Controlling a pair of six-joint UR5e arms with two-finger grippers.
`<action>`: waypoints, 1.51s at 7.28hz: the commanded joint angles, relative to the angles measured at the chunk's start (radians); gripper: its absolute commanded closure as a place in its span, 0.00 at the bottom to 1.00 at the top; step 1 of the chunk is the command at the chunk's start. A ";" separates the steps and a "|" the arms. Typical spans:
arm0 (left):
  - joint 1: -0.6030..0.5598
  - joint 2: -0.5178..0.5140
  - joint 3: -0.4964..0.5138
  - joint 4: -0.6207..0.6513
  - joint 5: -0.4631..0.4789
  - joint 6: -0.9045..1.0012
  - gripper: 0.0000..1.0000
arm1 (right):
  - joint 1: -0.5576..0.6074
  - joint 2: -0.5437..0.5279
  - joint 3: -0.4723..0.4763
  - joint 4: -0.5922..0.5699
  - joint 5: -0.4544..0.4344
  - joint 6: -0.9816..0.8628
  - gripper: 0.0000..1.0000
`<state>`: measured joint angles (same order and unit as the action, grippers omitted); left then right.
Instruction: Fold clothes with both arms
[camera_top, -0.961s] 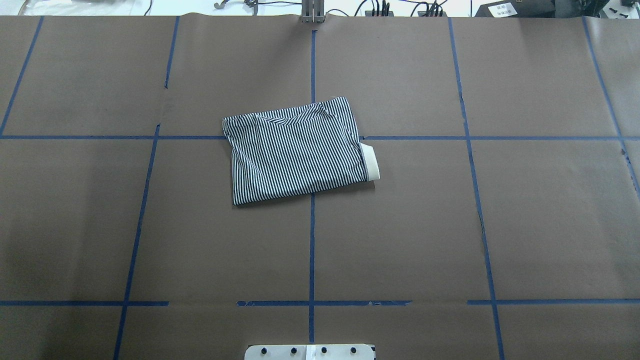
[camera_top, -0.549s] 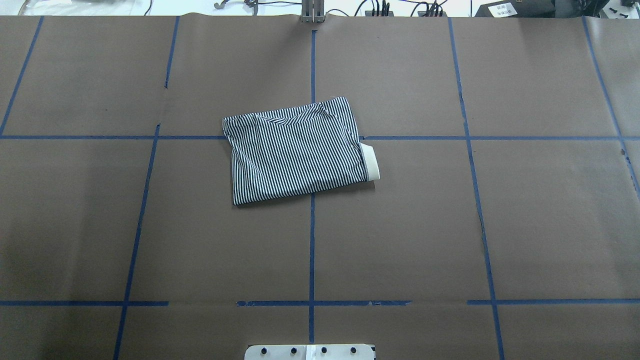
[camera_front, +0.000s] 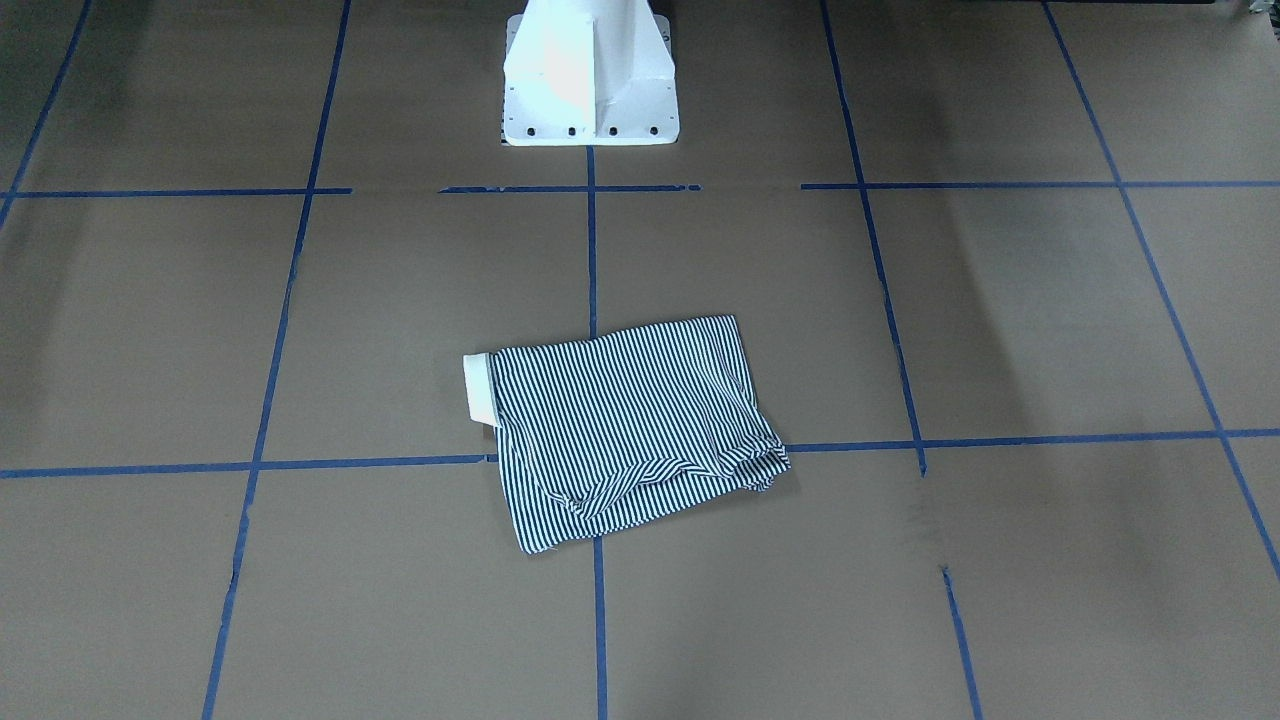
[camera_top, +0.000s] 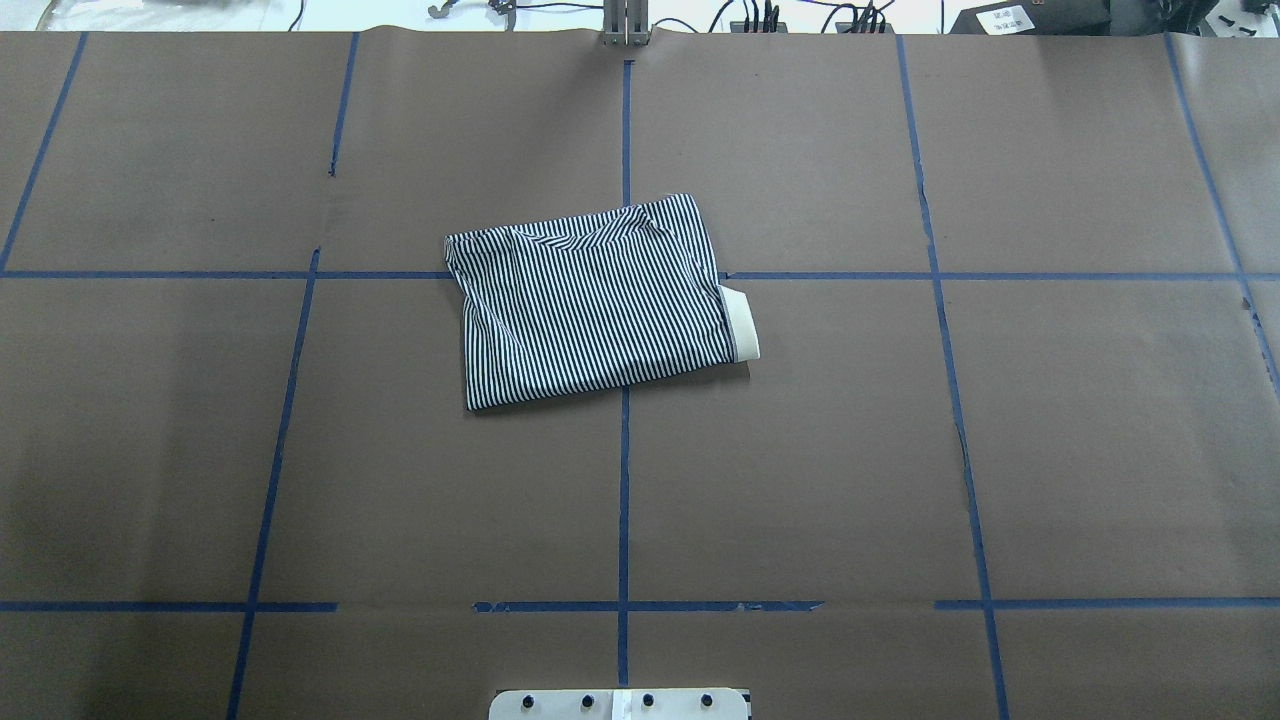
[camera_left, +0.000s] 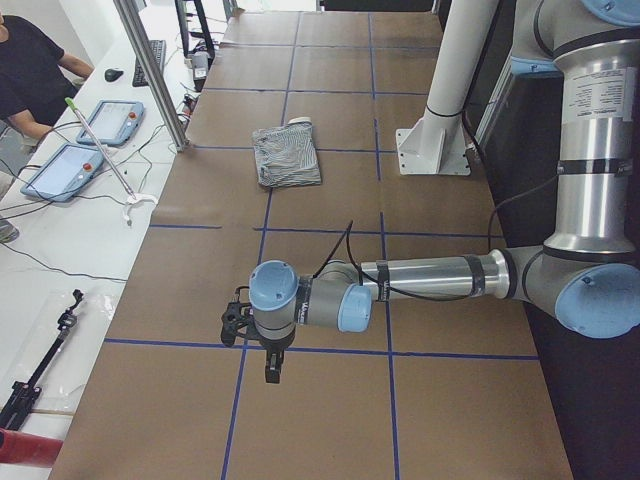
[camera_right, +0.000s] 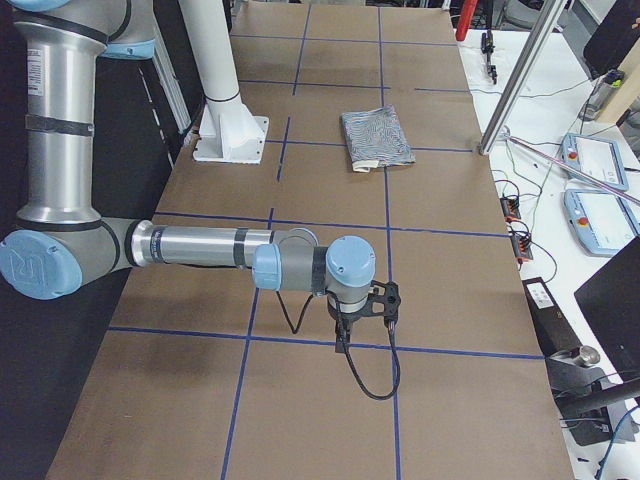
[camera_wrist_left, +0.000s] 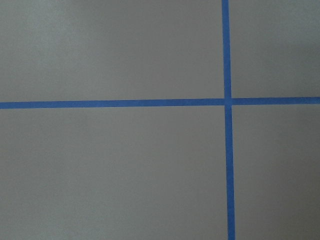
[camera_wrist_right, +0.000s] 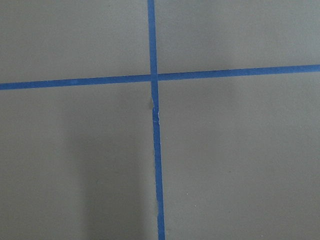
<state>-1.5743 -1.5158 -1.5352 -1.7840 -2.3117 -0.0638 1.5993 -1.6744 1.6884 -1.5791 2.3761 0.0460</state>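
Both left gripper (camera_left: 272, 372) and right gripper (camera_right: 344, 342) hang far from the folded polo shirt (camera_top: 595, 300); their finger spread I cannot tell.

Robotics lab: brown-papered table (camera_top: 1100, 450) with blue tape grid (camera_top: 623, 500), teach pendants (camera_left: 104, 121) (on the side bench (camera_left: 60, 250)).

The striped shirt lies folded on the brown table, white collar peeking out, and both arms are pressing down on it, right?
Not quite. The striped shirt lies folded on the brown table, white collar peeking out, but no arm touches it: the overhead view shows it alone, and the side views show the left arm and right arm far from it.
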 joint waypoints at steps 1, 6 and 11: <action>0.000 -0.001 -0.011 0.000 -0.002 -0.001 0.00 | 0.001 -0.001 0.001 0.001 0.000 0.000 0.00; 0.046 -0.007 -0.069 0.000 -0.042 -0.005 0.00 | 0.001 0.002 0.010 0.001 -0.001 0.000 0.00; 0.050 -0.001 -0.065 0.002 -0.035 -0.004 0.00 | 0.001 0.004 0.024 -0.004 -0.001 0.000 0.00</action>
<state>-1.5252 -1.5185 -1.6015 -1.7830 -2.3476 -0.0677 1.5999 -1.6706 1.7083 -1.5813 2.3746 0.0460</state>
